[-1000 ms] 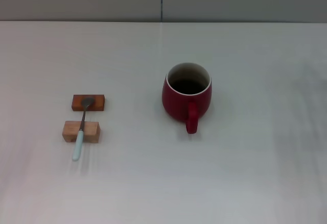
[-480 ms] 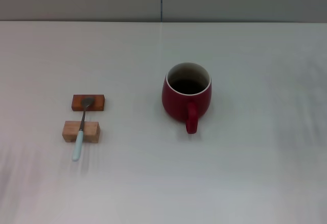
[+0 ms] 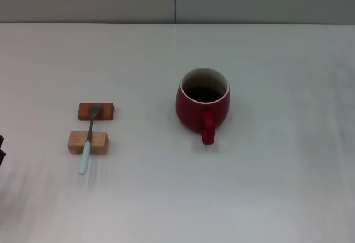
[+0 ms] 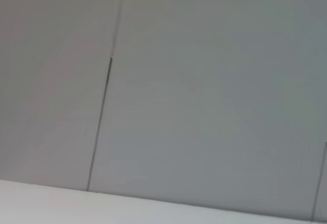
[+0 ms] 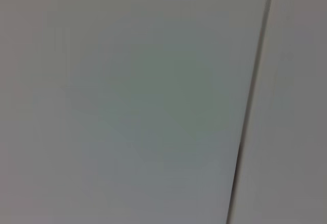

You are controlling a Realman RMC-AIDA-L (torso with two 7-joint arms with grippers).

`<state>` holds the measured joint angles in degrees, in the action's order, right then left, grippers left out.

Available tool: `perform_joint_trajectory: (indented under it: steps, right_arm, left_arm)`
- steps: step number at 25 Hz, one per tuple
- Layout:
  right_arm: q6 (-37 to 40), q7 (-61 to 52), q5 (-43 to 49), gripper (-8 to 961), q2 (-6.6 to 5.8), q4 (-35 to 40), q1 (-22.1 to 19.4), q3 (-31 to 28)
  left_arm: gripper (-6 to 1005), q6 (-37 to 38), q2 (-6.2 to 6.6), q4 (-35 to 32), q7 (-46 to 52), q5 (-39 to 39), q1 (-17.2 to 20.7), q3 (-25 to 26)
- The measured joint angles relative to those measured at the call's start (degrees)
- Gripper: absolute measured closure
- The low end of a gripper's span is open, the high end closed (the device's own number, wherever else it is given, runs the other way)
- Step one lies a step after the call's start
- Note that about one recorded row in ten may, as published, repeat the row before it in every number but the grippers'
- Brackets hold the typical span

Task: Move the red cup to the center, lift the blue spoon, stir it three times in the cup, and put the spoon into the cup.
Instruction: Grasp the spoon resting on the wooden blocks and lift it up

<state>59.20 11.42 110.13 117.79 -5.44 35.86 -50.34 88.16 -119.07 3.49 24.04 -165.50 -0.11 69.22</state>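
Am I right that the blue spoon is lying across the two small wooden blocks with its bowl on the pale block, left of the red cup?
Not quite. In the head view the blue spoon does lie across the two wooden blocks, left of the red cup, but its bowl rests on the darker reddish block. The pale block supports the neck; the handle overhangs toward the robot.
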Motion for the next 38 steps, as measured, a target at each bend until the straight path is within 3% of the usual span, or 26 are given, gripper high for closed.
perform_joint_trajectory:
  steps: [7, 17, 31, 38]
  right_arm:
    - [-0.03, 0.0, 0.0, 909, -0.57, 0.11, 0.42, -0.2]
    - [-0.25, 0.0, 0.19, 909, -0.72, 0.06, 0.54, -0.2]
    - [-0.02, 0.0, 0.29, 909, -0.58, -0.37, 0.19, -0.19]
    - [0.04, 0.0, 0.18, 909, -0.44, -0.37, -0.13, -0.19]
  left_arm:
    - [289, -5.33, -0.11, 4.7, -1.76, 0.31, 2.88, -5.33]
    - [292, -5.5, -0.1, 8.67, -2.22, 0.43, 6.23, -8.28]
    - [296, -5.8, -0.1, 11.21, -5.16, 1.61, 7.93, -12.03]
    - [297, -5.96, -0.11, 12.61, -9.83, 11.0, 8.01, -21.87]
